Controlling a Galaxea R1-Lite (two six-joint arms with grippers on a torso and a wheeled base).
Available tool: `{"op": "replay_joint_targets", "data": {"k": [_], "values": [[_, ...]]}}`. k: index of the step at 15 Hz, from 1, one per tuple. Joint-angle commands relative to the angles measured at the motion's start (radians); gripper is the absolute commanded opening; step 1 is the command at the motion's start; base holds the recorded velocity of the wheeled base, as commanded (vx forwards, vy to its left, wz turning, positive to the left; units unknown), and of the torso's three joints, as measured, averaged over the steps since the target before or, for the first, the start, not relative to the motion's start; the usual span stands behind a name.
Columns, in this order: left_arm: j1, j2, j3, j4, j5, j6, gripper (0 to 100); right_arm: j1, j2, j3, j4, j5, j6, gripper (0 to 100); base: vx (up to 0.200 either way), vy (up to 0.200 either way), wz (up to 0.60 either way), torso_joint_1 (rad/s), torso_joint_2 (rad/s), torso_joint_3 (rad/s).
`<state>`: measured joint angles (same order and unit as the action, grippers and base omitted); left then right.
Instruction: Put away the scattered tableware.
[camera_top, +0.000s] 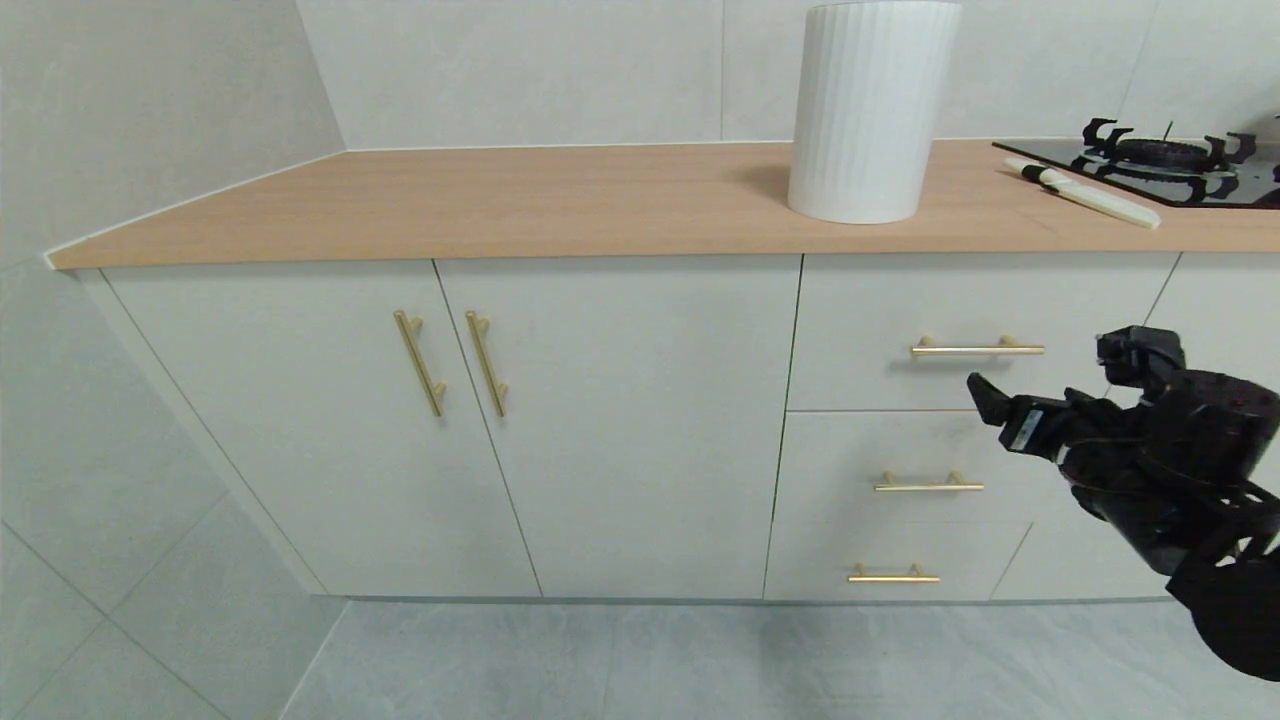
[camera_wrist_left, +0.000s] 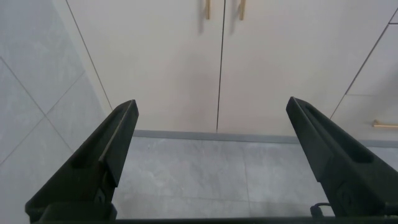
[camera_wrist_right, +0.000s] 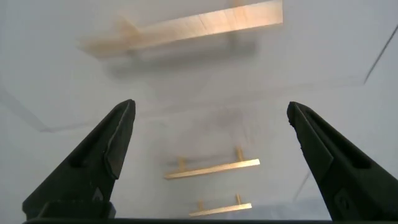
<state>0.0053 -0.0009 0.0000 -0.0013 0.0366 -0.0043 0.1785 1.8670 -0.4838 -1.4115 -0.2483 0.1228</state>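
Note:
A white knife (camera_top: 1085, 192) with a black band lies on the wooden countertop (camera_top: 500, 205), beside the stove. A tall white ribbed container (camera_top: 868, 110) stands on the counter to its left. My right gripper (camera_top: 1045, 368) is open and empty, held in front of the drawer stack just below the top drawer's gold handle (camera_top: 977, 349). In the right wrist view that handle (camera_wrist_right: 186, 28) looms close beyond the open gripper (camera_wrist_right: 210, 109), with the two lower handles (camera_wrist_right: 211, 168) farther off. My left gripper (camera_wrist_left: 211, 106) is open and empty, low over the floor and facing the double cabinet doors (camera_wrist_left: 221, 62).
A black gas stove (camera_top: 1170, 165) sits at the counter's right end. Two cabinet doors with vertical gold handles (camera_top: 450, 362) stand left of the three drawers. Grey tiled floor (camera_top: 640, 660) lies in front, and a tiled wall closes the left side.

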Motion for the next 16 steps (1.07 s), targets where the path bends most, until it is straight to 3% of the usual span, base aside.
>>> {"op": "replay_joint_targets", "data": {"k": [1, 3, 6, 8, 10, 13, 16], "values": [[-0.001, 0.001, 0.000, 0.000, 0.002, 0.000, 100, 0.125, -0.397, 0.083, 0.140, -0.026, -0.084, 100, 0.000, 0.000, 0.00, 0.000, 0.00, 0.000], [-0.001, 0.001, 0.000, 0.000, 0.000, 0.000, 100, 0.188, -0.598, 0.100, 0.304, -0.094, -0.106, 100, 0.000, 0.000, 0.00, 0.000, 0.00, 0.000], [0.001, 0.001, 0.000, 0.000, 0.000, 0.000, 100, 0.191, -0.862, 0.126, 0.546, -0.195, -0.114, 100, 0.000, 0.000, 0.00, 0.000, 0.00, 0.000], [0.001, 0.001, 0.000, 0.000, 0.000, 0.000, 100, 0.114, -1.036, 0.133, 0.706, -0.284, -0.132, 100, 0.000, 0.000, 0.00, 0.000, 0.00, 0.000], [-0.001, 0.001, 0.000, 0.000, 0.002, 0.000, 100, -0.048, -1.210, 0.140, 0.844, -0.279, -0.163, 100, 0.000, 0.000, 0.00, 0.000, 0.00, 0.000], [-0.001, 0.001, 0.000, 0.000, 0.000, 0.000, 100, -0.070, -1.457, 0.142, 1.063, -0.267, -0.172, 100, 0.000, 0.000, 0.00, 0.000, 0.00, 0.000], [0.001, 0.001, 0.000, 0.000, 0.002, 0.000, 100, -0.151, -1.640, 0.143, 1.200, -0.261, -0.193, 100, 0.000, 0.000, 0.00, 0.000, 0.00, 0.000]]}}
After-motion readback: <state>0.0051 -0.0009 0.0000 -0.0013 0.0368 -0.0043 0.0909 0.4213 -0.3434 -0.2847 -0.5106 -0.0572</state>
